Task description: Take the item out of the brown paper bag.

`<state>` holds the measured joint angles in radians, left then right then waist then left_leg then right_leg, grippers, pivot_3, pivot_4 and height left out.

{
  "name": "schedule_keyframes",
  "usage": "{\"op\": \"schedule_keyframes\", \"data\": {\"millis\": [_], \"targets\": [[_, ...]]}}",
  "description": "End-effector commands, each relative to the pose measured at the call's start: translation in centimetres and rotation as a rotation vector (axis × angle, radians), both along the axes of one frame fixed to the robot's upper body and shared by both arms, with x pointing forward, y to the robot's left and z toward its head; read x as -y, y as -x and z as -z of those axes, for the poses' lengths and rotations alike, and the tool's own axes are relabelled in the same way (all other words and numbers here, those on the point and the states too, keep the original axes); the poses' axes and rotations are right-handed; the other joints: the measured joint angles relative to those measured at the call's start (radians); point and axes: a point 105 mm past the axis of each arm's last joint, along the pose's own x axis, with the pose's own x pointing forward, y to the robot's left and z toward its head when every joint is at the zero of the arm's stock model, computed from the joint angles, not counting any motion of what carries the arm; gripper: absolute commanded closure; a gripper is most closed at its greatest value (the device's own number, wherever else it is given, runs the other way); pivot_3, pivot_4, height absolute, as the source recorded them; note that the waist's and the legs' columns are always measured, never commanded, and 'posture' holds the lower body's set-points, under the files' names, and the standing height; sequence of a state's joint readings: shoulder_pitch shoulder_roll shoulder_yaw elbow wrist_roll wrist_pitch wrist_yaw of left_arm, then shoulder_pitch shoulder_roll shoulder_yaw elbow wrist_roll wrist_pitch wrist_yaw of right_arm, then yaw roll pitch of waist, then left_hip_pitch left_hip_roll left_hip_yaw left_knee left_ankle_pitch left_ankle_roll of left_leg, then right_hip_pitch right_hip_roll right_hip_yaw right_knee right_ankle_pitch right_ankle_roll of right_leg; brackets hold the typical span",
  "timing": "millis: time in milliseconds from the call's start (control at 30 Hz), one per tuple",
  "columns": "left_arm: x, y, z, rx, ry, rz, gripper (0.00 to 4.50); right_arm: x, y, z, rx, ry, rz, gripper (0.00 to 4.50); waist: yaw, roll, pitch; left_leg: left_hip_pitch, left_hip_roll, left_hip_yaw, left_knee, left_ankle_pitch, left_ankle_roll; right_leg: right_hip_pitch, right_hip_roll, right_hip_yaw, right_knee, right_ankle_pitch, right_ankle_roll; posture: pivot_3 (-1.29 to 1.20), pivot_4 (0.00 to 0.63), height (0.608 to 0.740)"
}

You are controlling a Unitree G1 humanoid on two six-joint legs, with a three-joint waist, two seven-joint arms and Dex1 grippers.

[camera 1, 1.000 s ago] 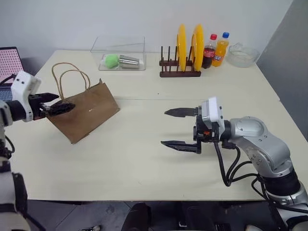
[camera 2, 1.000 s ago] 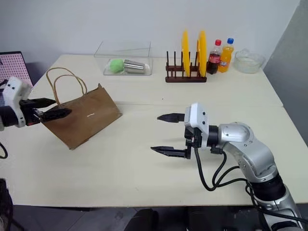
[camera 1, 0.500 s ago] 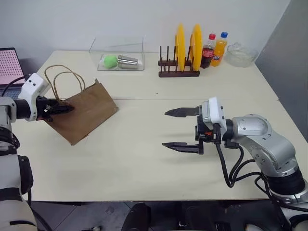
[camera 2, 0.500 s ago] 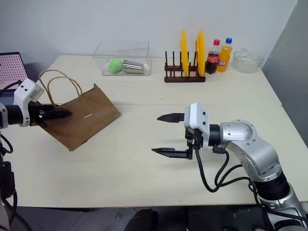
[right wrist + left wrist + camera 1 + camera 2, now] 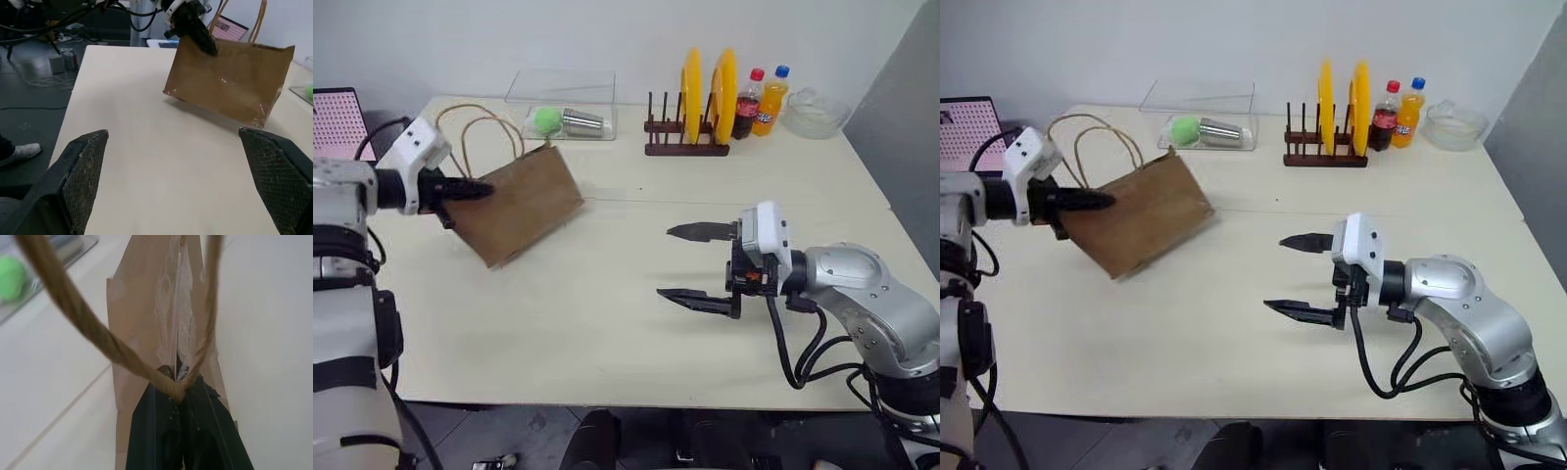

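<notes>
Plainly, brown paper bag [image 5: 527, 201] tilts, twisted loop handles [image 5: 480, 127] upright.

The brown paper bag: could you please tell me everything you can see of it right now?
The brown paper bag is plain, flat-folded kraft paper with two twisted-paper loop handles. The left claw is shut on its top edge near the handles, holding it tilted, with one lower corner on or close to the table. Its mouth is pinched nearly closed, so only some crinkled clear plastic can be seen inside. The right claw is open and well clear of it.
</notes>
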<state>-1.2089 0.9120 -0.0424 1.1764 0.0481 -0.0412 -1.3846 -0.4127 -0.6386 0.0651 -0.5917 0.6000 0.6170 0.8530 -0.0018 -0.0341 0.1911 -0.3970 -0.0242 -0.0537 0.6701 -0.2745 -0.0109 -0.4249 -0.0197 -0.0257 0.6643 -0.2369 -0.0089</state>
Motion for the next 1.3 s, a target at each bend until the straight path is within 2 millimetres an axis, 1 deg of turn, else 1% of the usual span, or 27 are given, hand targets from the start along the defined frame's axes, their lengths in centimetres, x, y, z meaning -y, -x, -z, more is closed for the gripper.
{"op": "schedule_keyframes", "data": {"millis": [33,233,300,367,400,567,600,733,900,1133,1233,1300], "targets": [[2.9,-0.9,-2.1,0.087,-0.077,0.116,4.48,1.1,0.2,-1.1,0.046,-0.03,0.086,0.0,0.0,0.0,0.0,0.0,0.0,0.0,0.0,0.0,0.0,0.0,0.0,0.0,0.0,0.0,0.0,0.0,0.15,0.74],[8.3,-2.8,-1.8,0.123,-0.108,0.238,4.48,2.2,0.3,-0.9,0.033,-0.094,0.239,0.0,0.0,-0.001,0.001,-0.001,0.0,-0.001,0.001,0.0,0.0,0.0,0.0,-0.003,0.001,0.0,0.0,0.0,0.15,0.74],[10.6,-3.5,-1.8,0.14,-0.105,0.276,4.48,2.5,0.8,-0.5,0.029,-0.102,0.288,0.0,0.0,-0.001,0.001,-0.001,0.0,-0.001,0.002,0.0,0.0,0.0,0.0,-0.003,0.001,0.0,0.0,0.0,0.15,0.74],[12.1,-3.7,-1.8,0.151,-0.118,0.31,4.48,2.7,1.5,-0.1,0.021,-0.103,0.32,0.0,0.0,-0.001,0.001,-0.002,0.001,-0.002,0.002,0.0,0.0,0.0,0.0,-0.005,0.001,0.0,0.0,0.0,0.15,0.74],[13.2,-3.9,-1.8,0.162,-0.133,0.334,4.48,2.9,2.0,0.2,0.015,-0.103,0.341,0.0,-0.001,-0.001,0.001,-0.003,0.001,-0.002,0.003,0.0,0.0,0.0,0.0,-0.005,0.001,0.0,0.0,0.0,0.15,0.74],[16.4,-4.3,-2.1,0.199,-0.149,0.389,4.48,3.4,3.3,0.9,-0.016,-0.115,0.411,0.0,-0.004,-0.001,0.001,-0.003,0.002,-0.001,0.004,0.0,0.0,0.001,0.0,-0.007,0.002,0.0,0.001,0.0,0.15,0.74],[17.2,-4.4,-2.0,0.203,-0.154,0.403,4.48,3.4,3.5,1.1,-0.023,-0.117,0.425,0.0,-0.005,-0.001,0.001,-0.003,0.002,-0.001,0.005,0.0,0.0,0.001,0.0,-0.007,0.002,-0.003,0.005,0.0,0.15,0.74],[19.5,-4.3,-1.4,0.2,-0.166,0.459,4.48,3.3,4.1,1.7,-0.046,-0.131,0.465,0.0,-0.003,-0.001,0.001,-0.002,0.002,-0.002,0.007,0.0,0.001,0.003,0.0,-0.008,0.002,-0.003,0.005,0.0,0.15,0.74],[21.0,-4.1,-0.6,0.208,-0.204,0.508,4.48,3.1,4.5,2.1,-0.062,-0.147,0.486,0.0,-0.004,-0.001,0.001,-0.002,0.002,-0.001,0.007,0.0,0.001,0.003,0.0,-0.008,0.002,-0.003,0.005,0.0,0.15,0.74],[21.6,-4.3,0.3,0.257,-0.295,0.522,4.48,3.0,4.5,2.1,-0.057,-0.163,0.502,0.0,-0.003,-0.001,0.001,-0.002,0.001,-0.001,0.007,0.0,0.001,0.003,0.0,-0.008,0.003,-0.003,0.005,0.0,0.15,0.74],[21.8,-4.4,0.0,0.281,-0.289,0.515,3.81,2.9,4.5,2.0,-0.052,-0.164,0.504,0.0,-0.003,-0.001,0.001,-0.002,0.001,-0.001,0.007,0.0,0.001,0.003,0.0,-0.008,0.003,-0.003,0.005,0.0,0.15,0.74],[21.8,-4.3,0.0,0.281,-0.28,0.525,3.16,2.9,4.5,2.0,-0.05,-0.164,0.503,0.0,-0.003,-0.001,0.001,-0.002,0.001,-0.001,0.007,0.0,0.001,0.003,0.0,-0.008,0.003,-0.003,0.005,0.0,0.15,0.74]]}}
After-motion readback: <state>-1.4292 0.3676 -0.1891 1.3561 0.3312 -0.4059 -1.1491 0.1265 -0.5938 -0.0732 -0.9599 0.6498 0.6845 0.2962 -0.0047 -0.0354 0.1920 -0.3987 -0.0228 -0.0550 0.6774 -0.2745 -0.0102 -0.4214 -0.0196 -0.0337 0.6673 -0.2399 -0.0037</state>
